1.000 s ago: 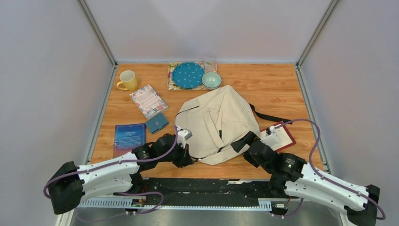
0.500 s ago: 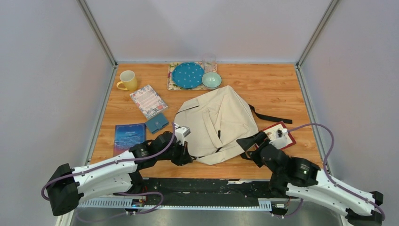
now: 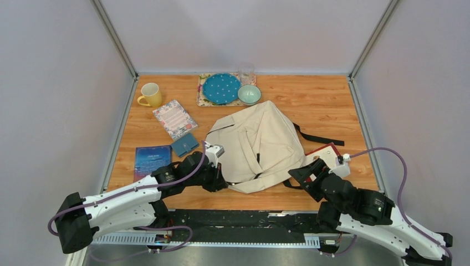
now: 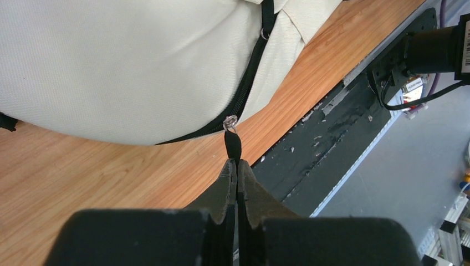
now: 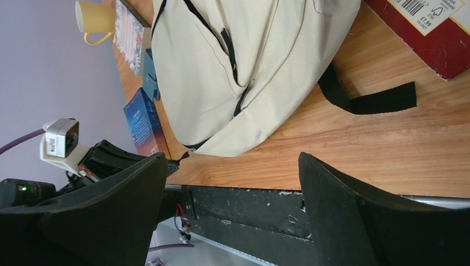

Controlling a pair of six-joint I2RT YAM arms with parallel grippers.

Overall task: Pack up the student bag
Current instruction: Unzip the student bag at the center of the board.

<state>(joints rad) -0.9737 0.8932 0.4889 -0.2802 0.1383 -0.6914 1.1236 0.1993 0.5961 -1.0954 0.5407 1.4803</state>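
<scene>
The cream student bag (image 3: 260, 145) lies flat in the middle of the table, zipped, with black straps trailing right. It also shows in the left wrist view (image 4: 138, 66) and the right wrist view (image 5: 249, 72). My left gripper (image 3: 221, 182) is at the bag's near left corner, shut on the black zipper pull (image 4: 233, 145) at the end of the black zipper (image 4: 244, 94). My right gripper (image 3: 302, 176) is open and empty, raised over the table near its front edge, just right of the bag's near corner.
A red-edged book (image 3: 328, 155) lies right of the bag. A blue book (image 3: 151, 162), a small teal case (image 3: 184, 144) and a floral notebook (image 3: 174, 118) lie to the left. A yellow mug (image 3: 151, 95), blue plate (image 3: 221, 88), bowl (image 3: 249, 93) and glass (image 3: 246, 75) stand at the back.
My right arm has risen and moved slightly right, still partly over the red-edged book. My left gripper has shifted slightly with the zipper pull still held.
</scene>
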